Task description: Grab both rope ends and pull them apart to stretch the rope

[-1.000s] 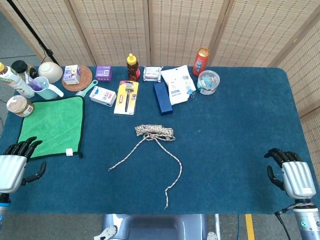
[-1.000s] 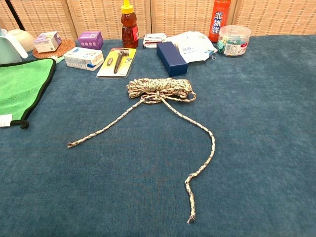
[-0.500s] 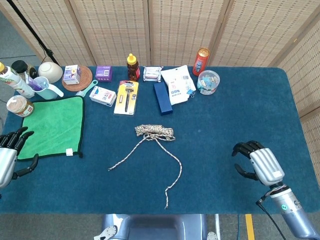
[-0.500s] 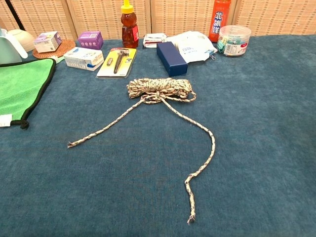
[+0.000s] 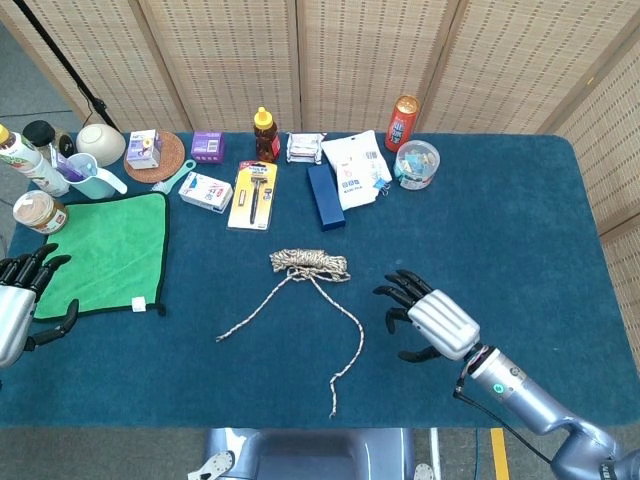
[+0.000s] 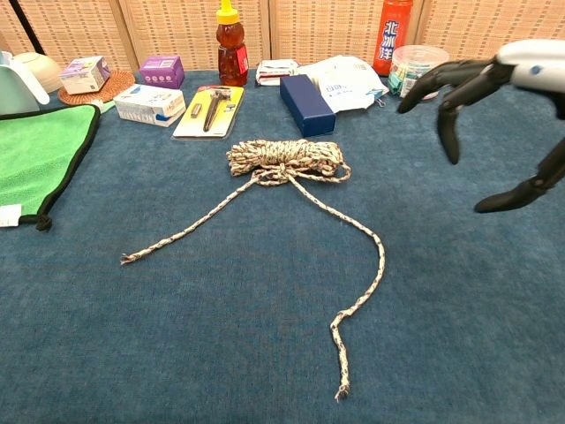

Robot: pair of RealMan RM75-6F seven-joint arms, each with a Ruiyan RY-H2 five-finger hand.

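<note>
While both hands stay empty, speckled beige braided rope (image 5: 310, 264) lies on blue table carpet (image 5: 480, 230).
Right hand (image 5: 425, 317) hovers right of rope, fingers spread; left hand (image 5: 20, 300) spread, far left of rope, beside green cloth (image 5: 105, 250).

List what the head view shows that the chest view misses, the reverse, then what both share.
Head view only: the left hand open at the table's left edge and the brown-lidded jar. Chest view only: nothing extra that I can pick out. Both: the rope lying loose with both ends free, the green cloth, and the right hand open and apart from the rope.
</note>
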